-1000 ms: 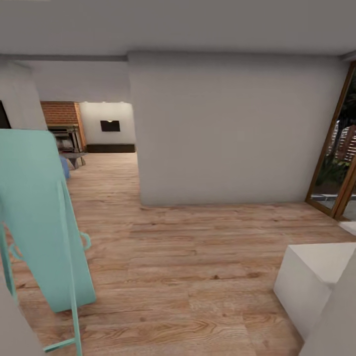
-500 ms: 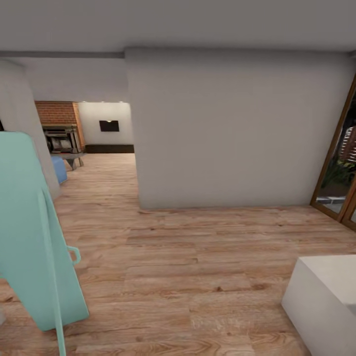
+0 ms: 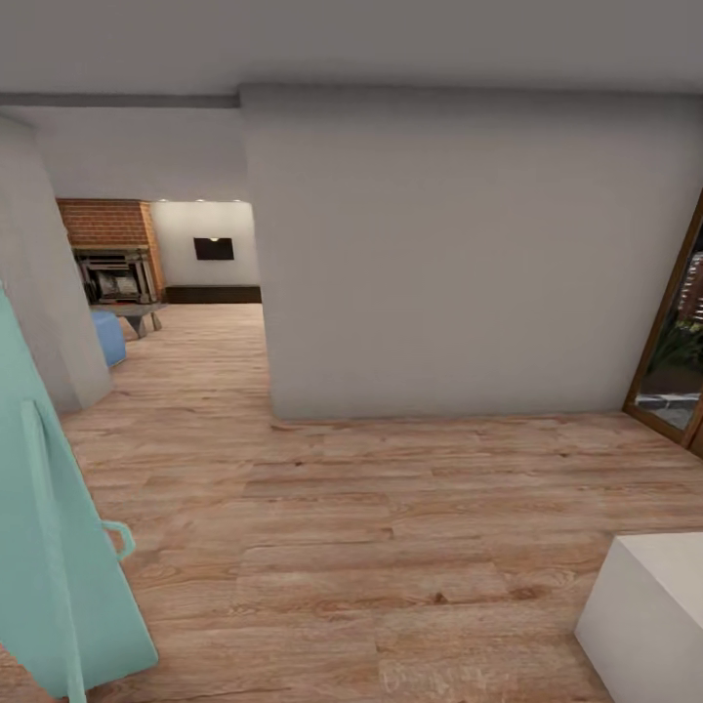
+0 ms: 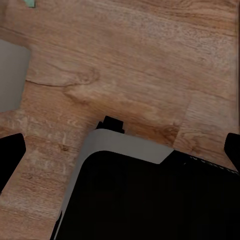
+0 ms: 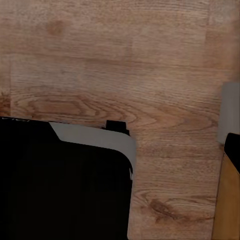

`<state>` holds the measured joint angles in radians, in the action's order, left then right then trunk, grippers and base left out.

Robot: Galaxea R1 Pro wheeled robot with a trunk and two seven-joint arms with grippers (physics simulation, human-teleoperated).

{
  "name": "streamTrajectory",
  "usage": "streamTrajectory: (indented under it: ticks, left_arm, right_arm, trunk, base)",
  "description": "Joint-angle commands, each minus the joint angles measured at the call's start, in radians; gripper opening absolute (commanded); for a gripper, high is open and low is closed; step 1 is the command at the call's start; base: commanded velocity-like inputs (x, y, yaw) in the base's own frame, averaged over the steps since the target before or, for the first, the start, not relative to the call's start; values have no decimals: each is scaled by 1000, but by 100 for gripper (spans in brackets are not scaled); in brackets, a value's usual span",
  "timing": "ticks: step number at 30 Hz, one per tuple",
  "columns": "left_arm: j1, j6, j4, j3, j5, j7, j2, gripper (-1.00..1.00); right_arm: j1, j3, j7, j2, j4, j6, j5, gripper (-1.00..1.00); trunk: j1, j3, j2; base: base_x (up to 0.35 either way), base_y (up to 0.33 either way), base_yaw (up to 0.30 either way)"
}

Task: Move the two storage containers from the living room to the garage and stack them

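Ahead, the living room (image 3: pixel 156 283) seemingly lies beyond a white wall (image 3: pixel 449 254).

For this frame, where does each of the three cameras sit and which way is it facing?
Head view: on the robot's head, facing forward and down a hallway toward a white wall and distant brick column.
Left wrist view: near the left end effector, facing down at the plank floor; the robot's dark body shows.
Right wrist view: likewise facing down at planks and dark body.
All share the wood floor.
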<state>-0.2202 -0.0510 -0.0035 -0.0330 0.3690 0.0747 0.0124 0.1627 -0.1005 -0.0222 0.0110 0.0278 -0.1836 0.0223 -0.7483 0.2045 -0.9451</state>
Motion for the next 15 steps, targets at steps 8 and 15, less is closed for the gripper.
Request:
streamTrajectory:
  ticks: [8,15]
  left_arm:
    - [-1,-3,0,-4,5,2,0,100]
    - [-1,-3,0,-4,5,2,0,100]
  right_arm:
    - [1,-7,-2,0,3,-5,2,100]
    - [1,-7,-2,0,3,-5,2,100]
  trunk:
    - [-1,1,-1]
    - [-1,1,-1]
  base:
    - [324,0,0]
    - [324,0,0]
